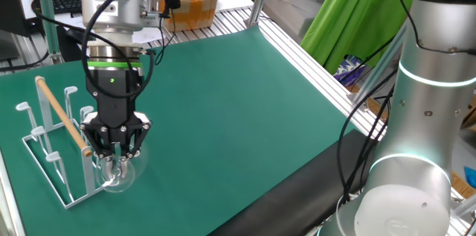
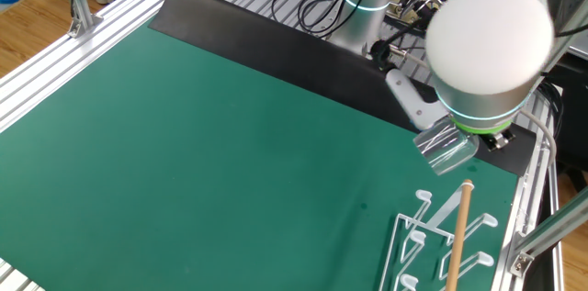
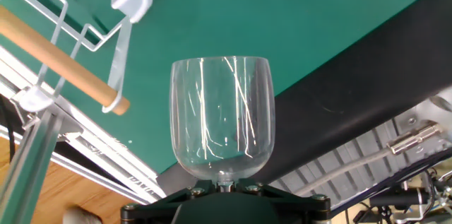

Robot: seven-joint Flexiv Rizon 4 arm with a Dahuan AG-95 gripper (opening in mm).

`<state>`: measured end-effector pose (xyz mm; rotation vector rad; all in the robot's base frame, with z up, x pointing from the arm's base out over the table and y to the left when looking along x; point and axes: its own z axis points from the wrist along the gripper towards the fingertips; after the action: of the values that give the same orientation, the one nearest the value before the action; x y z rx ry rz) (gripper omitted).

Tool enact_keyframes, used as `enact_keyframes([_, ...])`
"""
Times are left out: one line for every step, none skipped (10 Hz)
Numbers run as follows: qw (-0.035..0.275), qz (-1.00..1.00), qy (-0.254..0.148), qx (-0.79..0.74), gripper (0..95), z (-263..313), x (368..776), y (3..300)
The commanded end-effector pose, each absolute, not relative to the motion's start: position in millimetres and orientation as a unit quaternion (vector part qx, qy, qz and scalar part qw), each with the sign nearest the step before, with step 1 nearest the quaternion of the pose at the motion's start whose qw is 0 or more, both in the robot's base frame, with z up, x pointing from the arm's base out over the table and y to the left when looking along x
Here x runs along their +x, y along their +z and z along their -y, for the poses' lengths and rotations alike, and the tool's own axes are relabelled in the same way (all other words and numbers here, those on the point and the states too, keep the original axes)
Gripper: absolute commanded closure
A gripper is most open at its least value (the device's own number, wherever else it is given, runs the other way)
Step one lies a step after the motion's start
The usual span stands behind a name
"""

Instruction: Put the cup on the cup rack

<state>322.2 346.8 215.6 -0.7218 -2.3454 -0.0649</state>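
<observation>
A small clear glass wine goblet [image 3: 222,118] with a rounded bowl sits at the centre of the hand view, its mouth pointing to the top of the picture and its short stem disappearing between the black fingers [image 3: 191,197] at the bottom edge. The two-finger gripper [image 1: 115,147] has its jaws drawn nearly together, pinching the goblet by the stem. In one fixed view the gripper hangs at the lower left of the frame, tilted downward, with the goblet's bowl well above the green table mat [image 1: 245,109] and just beside the near end of the white wire cup rack [image 1: 48,158]. The rack stands on the mat at the left edge, its upright flat-tipped pegs [image 1: 69,94] rising from a rectangular base and a slanted light wooden rod handle [image 1: 63,117] crossing it; the rod's lower end lies close to the gripper. In the other fixed view the goblet [image 2: 446,149] shows below the arm's white wrist at the right, just above the rack [image 2: 441,236] in the lower right corner, apart from the pegs. Whether the glass touches the rack I cannot tell.
</observation>
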Motion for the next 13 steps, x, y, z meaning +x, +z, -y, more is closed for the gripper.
enact_keyframes([0.349,0.891,-0.039,-0.288,95.0,-348.0,323.1,213.6])
enact_keyframes([0.350,0.890,-0.040,-0.290,95.0,-348.4,323.5,213.0])
enact_keyframes([0.349,0.890,-0.039,-0.290,95.0,-348.9,323.4,212.5])
enact_keyframes([0.347,0.891,-0.037,-0.290,95.0,-349.0,323.2,212.5])
enact_keyframes([0.347,0.891,-0.037,-0.290,95.0,-349.0,323.1,212.4])
enact_keyframes([0.346,0.891,-0.037,-0.290,95.0,-349.0,323.1,212.5])
enact_keyframes([0.345,0.892,-0.037,-0.290,95.0,-348.9,323.0,212.6])
enact_keyframes([0.344,0.893,-0.038,-0.288,95.0,-348.9,323.0,212.7])
enact_keyframes([0.343,0.894,-0.039,-0.287,95.0,-348.9,322.9,212.7])
enact_keyframes([0.342,0.894,-0.039,-0.285,95.0,-348.9,322.9,212.7])
enact_keyframes([0.341,0.895,-0.038,-0.286,95.0,-348.9,322.9,212.7])
enact_keyframes([0.341,0.894,-0.038,-0.288,95.0,-348.8,322.8,212.8])
enact_keyframes([0.342,0.893,-0.037,-0.291,95.0,-348.8,322.8,212.8])
